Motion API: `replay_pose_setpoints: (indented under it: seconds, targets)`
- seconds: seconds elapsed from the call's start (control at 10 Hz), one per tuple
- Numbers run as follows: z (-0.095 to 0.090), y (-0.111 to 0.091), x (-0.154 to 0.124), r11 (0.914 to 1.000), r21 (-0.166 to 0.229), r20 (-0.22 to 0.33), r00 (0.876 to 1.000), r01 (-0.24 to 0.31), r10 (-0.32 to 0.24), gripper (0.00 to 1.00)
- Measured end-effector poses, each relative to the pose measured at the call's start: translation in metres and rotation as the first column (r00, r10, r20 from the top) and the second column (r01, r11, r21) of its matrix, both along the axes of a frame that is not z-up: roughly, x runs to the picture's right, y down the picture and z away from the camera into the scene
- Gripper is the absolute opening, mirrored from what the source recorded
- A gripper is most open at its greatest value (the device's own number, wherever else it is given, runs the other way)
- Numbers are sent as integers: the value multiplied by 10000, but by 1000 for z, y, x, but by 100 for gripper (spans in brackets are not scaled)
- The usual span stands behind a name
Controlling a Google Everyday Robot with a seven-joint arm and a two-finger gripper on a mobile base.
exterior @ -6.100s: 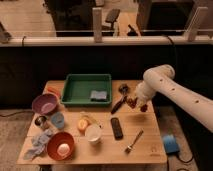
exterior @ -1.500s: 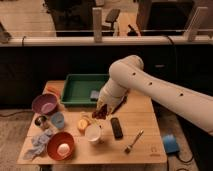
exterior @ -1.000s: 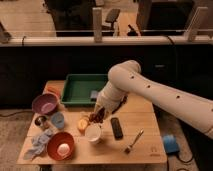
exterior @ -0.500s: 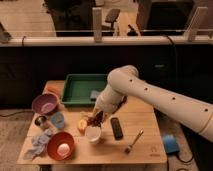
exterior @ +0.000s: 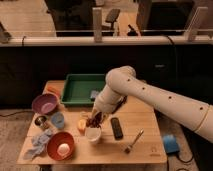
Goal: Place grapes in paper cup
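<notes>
Camera view
Arm (exterior: 150, 97): from where I sit, it reaches in from the right, bends over the table (exterior: 150, 150) and points down to the left.
Gripper (exterior: 94, 118): low over the front middle of the table, directly above the cup (exterior: 93, 134).
Claw state: I cannot tell how far open it is.
Grapes (exterior: 93, 121): a dark reddish clump right at the gripper's tip, just above the cup's mouth. I cannot tell whether they touch the rim.
Cup: upright, white, between the orange (exterior: 81, 125) and the remote (exterior: 116, 128).
Orange: just left of the cup.
Remote: black, flat, just right of the cup.
Fork (exterior: 134, 141): lying aslant, right of the remote.
Tray (exterior: 79, 90): green, at the back, behind the gripper.
Red bowl (exterior: 54, 151): front left, something pale inside.
Blue cup (exterior: 57, 120): left of the orange.
Purple bowl (exterior: 45, 104): far left, behind the blue cup.
</notes>
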State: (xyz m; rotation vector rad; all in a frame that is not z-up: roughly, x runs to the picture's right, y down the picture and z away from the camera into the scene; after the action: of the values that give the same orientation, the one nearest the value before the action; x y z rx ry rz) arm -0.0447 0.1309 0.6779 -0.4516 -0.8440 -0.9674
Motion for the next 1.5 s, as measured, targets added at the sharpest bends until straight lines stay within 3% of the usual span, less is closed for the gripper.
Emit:
replay_pose_setpoints:
  seconds: [1.5]
  targets:
    - [4, 13, -1, 9974, -665, 435, 9987, 292, -264, 4]
